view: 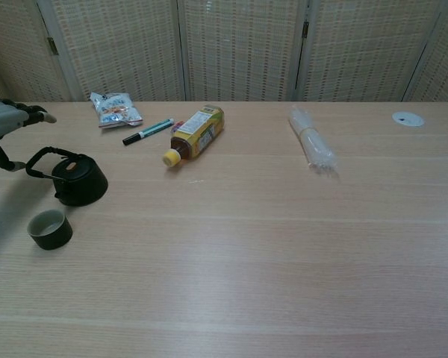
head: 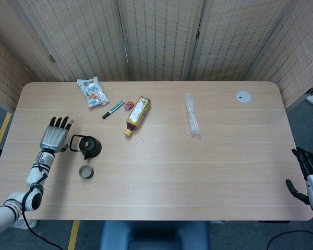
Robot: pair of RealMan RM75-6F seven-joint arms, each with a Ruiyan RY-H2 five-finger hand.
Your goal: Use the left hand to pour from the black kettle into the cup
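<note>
Left hand (head: 56, 136) at the left edge of the head view, fingers spread, holding nothing. It sits just beside the kettle (head: 88, 147); whether thumb touches the hoop handle (head: 74, 142) cannot be told from above. Kettle upright on the desk (head: 198, 166), handle toward the hand. Cup (head: 86, 171) stands below the kettle in the frame, near but apart, mouth up.

Step in hand, as I judge it: closing on the handle before any lift. To do it well, slide the fingers through or around the hoop and close firmly; the loop is thin and the kettle could swing or tip. Lift straight, carry the spout over the cup, tilt slowly. The cup is small and light, so a knock could shift it.

Right hand (head: 309, 172) at the lower right edge of the head view, well apart from everything, fingers loosely apart, empty.

Chest view shows only part of the left hand (view: 7, 123) at its left edge, but gives the handle arching out to the left, and the cup's open inside (view: 49, 227). Head view alone shows the whole hand, arm and right hand.
</note>
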